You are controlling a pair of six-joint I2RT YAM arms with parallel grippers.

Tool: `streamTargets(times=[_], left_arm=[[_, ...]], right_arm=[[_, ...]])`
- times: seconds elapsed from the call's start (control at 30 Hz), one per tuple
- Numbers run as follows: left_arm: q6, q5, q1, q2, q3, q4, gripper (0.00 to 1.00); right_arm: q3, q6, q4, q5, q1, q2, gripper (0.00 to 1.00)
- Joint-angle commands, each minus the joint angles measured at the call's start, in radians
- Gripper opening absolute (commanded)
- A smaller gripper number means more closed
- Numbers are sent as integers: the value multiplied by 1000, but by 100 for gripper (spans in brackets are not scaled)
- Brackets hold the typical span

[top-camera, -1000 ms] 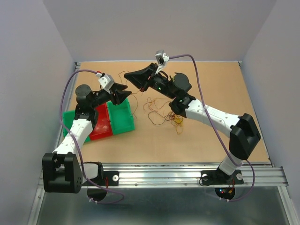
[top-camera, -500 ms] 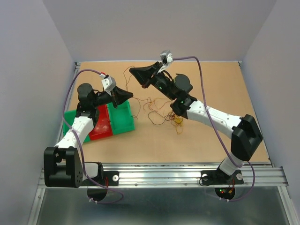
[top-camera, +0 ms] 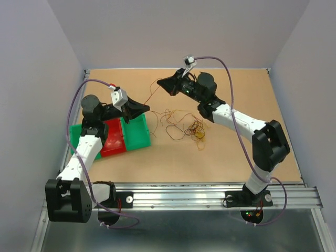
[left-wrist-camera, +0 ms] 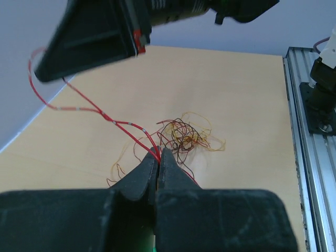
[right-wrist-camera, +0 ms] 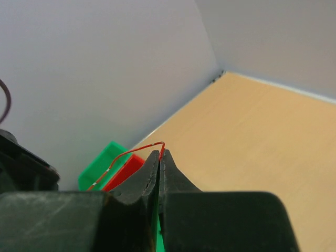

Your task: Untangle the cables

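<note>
The left gripper (top-camera: 146, 109) hangs over the far corner of the green bin (top-camera: 137, 134), its jaws pressed together on a red wire (top-camera: 153, 96); the left wrist view shows the wire (left-wrist-camera: 79, 108) running straight into the closed tips (left-wrist-camera: 158, 155). The right gripper (top-camera: 160, 83) is raised near the back of the table (top-camera: 173, 157), its jaws also clamped on the same red wire, which loops over its tips (right-wrist-camera: 159, 155) in the right wrist view. The rest of the cables (top-camera: 191, 128), a loose knot of brown, orange and dark strands, lies mid-table, apart from both grippers; a red bin (top-camera: 113, 139) sits beside the green one. A second ago the left jaws stood apart; they have since shut; the right gripper has drawn rightward, pulling the wire straighter between the two.
</note>
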Motion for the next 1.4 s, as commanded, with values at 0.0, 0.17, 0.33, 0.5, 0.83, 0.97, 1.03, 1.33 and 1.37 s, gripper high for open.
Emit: streamTargets(times=[0.0,0.17,0.33,0.5,0.83,0.97,1.03,1.33,1.37], left_arm=[[-51,94,4,-85,39,9,0],[-109,-29,17,-128,39,9,0],[-213,-93,96,-110,22,118,0],[-485,-80,193,-58,-24,408,0],[-461,-154,219,-56,-49,415,0],[-355,-260,219,-93,-52,316,0],[-327,-329,219,-111,-52,260,0],[-256,-404,218,-98,-33,184,0],[-255,-397,218,-93,-29,184,0]], right_arm=[[34,33,-18,-82,-70,90,0],[-29,51,43,-292,-69,181,1],[-139,56,122,-335,-56,144,1],[-192,13,111,-390,-4,170,1],[-133,-52,77,-550,73,240,1],[-133,-130,1,-602,86,221,1],[-130,-183,-44,-601,102,208,1],[-132,-216,-76,-645,108,202,24],[-133,-216,-75,-636,108,202,28]])
